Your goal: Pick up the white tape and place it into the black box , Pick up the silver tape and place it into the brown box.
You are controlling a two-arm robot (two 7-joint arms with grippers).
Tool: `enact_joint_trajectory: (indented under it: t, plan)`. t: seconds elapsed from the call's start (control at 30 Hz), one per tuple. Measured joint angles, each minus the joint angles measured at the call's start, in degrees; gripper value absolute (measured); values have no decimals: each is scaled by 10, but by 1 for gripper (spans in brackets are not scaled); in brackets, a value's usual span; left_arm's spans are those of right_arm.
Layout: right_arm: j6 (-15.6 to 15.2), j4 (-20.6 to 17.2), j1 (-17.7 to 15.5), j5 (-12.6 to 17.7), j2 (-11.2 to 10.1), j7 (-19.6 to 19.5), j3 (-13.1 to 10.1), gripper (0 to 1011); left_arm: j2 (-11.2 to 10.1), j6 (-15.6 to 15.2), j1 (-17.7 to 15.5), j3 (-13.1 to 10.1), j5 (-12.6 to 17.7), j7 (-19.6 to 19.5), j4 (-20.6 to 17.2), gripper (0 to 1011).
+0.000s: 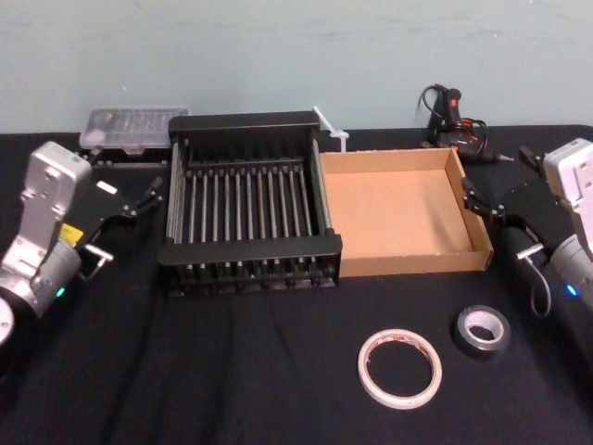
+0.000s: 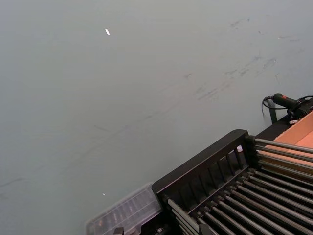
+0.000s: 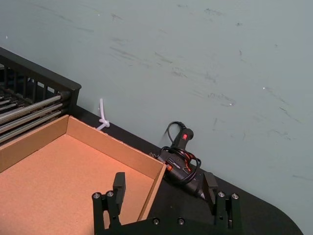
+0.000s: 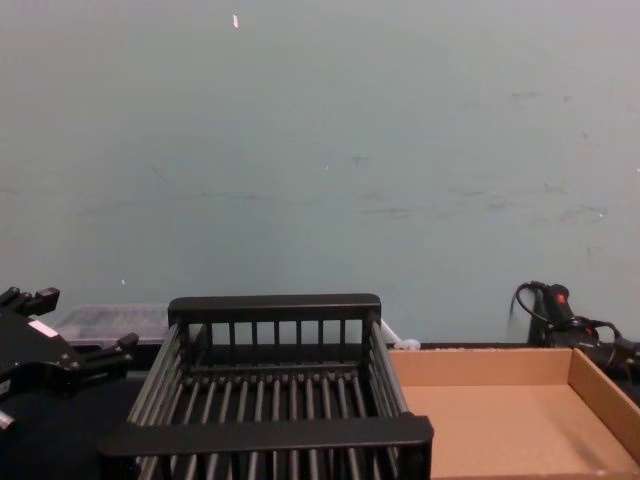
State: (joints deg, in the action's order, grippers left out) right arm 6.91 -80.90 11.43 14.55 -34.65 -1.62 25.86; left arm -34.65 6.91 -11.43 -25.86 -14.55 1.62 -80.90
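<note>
The white tape (image 1: 399,368), marked in red-orange, lies flat on the black table near its front edge. Just right of it rests the silver tape (image 1: 481,330), a smaller dark grey roll with a pale core. The black box (image 1: 250,248) stands at the middle with bare bars; its rim (image 2: 195,169) and back wall (image 4: 272,308) also show. The brown box (image 1: 408,262) sits against its right side, nothing inside it (image 3: 58,171) (image 4: 500,425). My left gripper (image 1: 125,176) (image 4: 80,320) hovers open left of the black box. My right gripper (image 1: 500,178) (image 3: 165,182) stands open over the brown box's right wall.
A clear plastic case (image 1: 125,125) lies behind the black box's left corner. A black tool with a red switch and cables (image 1: 454,120) (image 3: 181,156) lies behind the brown box, a white zip tie (image 1: 331,130) between the boxes. A pale wall backs the table.
</note>
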Motion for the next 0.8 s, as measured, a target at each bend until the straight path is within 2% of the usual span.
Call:
enact_joint_trajectory:
  t: [0.8]
  plan:
    - [0, 0, 0, 0, 0, 0, 0, 1002, 0, 0, 0, 0, 0, 0, 0, 1001]
